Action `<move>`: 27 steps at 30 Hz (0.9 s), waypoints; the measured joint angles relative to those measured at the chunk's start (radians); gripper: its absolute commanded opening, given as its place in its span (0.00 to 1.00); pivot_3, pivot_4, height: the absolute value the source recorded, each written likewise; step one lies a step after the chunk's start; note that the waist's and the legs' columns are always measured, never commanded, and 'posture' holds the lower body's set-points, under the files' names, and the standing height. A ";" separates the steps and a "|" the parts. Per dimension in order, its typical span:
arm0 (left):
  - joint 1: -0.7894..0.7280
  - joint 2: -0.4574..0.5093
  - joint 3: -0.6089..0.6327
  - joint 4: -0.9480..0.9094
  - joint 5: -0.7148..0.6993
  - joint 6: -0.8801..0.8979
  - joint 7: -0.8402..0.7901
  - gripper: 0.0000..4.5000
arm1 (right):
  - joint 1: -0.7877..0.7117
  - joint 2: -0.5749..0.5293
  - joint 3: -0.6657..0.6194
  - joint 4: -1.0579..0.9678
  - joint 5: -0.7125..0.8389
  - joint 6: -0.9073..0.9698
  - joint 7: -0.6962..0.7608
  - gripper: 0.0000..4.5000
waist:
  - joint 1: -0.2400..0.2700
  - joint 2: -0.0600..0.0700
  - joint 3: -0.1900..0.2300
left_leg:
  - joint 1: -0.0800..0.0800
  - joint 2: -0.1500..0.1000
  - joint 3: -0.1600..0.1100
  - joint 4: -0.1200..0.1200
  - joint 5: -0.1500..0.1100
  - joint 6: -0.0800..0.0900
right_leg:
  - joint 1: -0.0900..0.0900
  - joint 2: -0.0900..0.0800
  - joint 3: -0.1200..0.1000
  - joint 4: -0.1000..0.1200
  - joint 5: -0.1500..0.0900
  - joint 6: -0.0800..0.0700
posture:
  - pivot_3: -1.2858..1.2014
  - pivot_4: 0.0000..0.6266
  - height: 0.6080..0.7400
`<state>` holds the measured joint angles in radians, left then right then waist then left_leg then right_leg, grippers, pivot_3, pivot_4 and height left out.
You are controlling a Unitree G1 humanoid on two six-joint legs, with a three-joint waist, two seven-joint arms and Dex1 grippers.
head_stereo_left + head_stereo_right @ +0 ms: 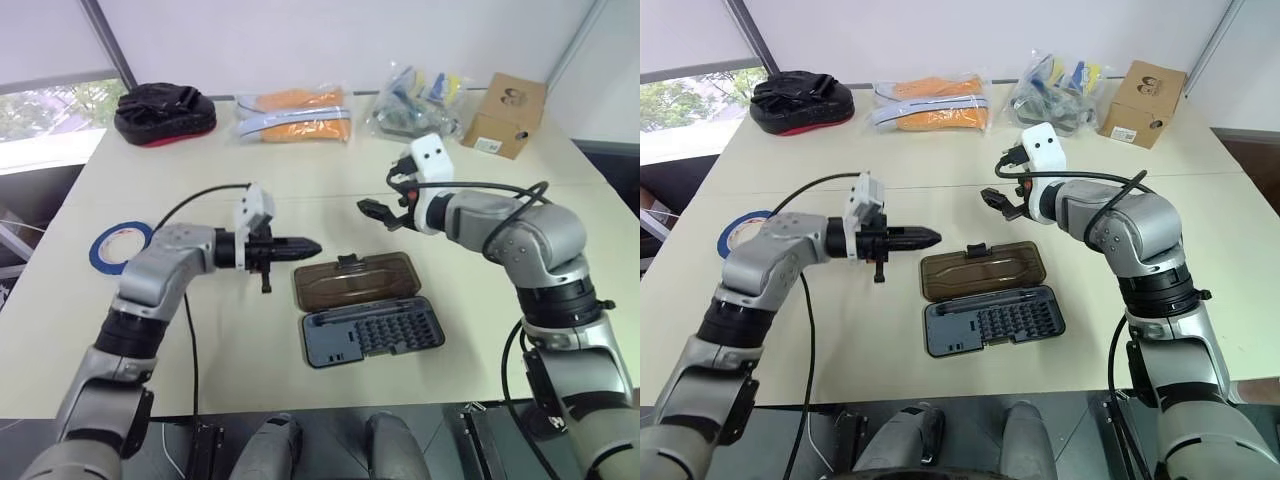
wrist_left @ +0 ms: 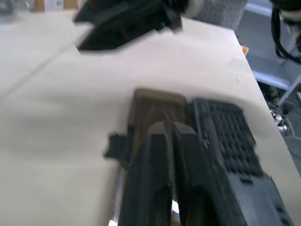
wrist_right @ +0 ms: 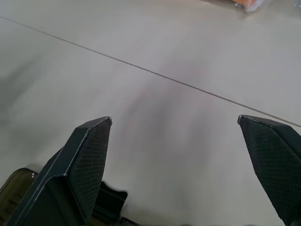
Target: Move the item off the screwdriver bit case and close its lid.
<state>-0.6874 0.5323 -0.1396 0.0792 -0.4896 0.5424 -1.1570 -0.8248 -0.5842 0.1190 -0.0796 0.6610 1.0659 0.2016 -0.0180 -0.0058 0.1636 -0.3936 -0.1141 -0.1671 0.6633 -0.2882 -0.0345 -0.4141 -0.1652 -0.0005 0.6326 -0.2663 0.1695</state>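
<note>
Bit case point(image 1: 372, 332) lay open, lid point(image 1: 353, 279) flat behind. Left gripper point(image 1: 312, 247) pinched together, empty, beside lid; right gripper point(image 1: 373, 210) spread, beyond it.

table point(image 1: 300, 180) | open bit case point(image 1: 372, 330) | tape point(image 1: 118, 245) | pouch point(image 1: 165, 112) | box point(image 1: 505, 113)

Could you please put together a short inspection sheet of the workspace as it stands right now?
Surface: beige table, a seam running across it.
Job's things: blue tape roll on the table left of the left arm; bit case open, lid laid flat.
Clutter: black pouch, orange packets, plastic bag, cardboard box along the far edge.
Grippers: left gripper shut, empty; right gripper open, empty.
Cables: black, along both arms.
Surroundings: window at left.
</note>
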 measured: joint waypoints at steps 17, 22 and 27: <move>0.100 0.134 -0.222 -0.154 0.037 0.037 -0.303 0.01 | 0.092 -0.008 0.014 0.134 -0.197 -0.146 0.280 1.00 | -0.020 0.000 0.000 | 0.000 0.001 0.000 -0.001 0.000 0.000 | -0.001 0.000 0.000 0.000 0.000 0.000 | 0.52 0.24 1.00; 0.167 0.136 -0.226 -0.199 0.050 0.038 -0.269 0.01 | 0.096 0.000 0.014 0.134 -0.230 -0.151 0.307 1.00 | -0.021 0.000 0.000 | 0.000 0.001 0.000 -0.001 0.000 0.000 | -0.001 0.000 0.000 0.000 0.000 0.000 | 0.52 0.24 1.00; 0.249 0.122 -0.233 -0.240 0.089 0.027 -0.187 0.01 | 0.097 0.005 0.015 0.146 -0.273 -0.162 0.330 1.00 | -0.018 0.000 0.000 | 0.000 0.001 0.000 -0.001 0.000 0.000 | -0.001 0.000 0.000 0.000 0.000 0.000 | 0.52 0.24 1.00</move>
<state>-0.4388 0.6544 -0.3722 -0.1613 -0.4006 0.5698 -1.3441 -0.7278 -0.5796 0.1342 0.0665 0.3881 0.9035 0.5313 -0.0363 -0.0056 0.1637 -0.3935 -0.1133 -0.1674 0.6624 -0.2882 -0.0346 -0.4147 -0.1653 -0.0004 0.6327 -0.2663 0.1695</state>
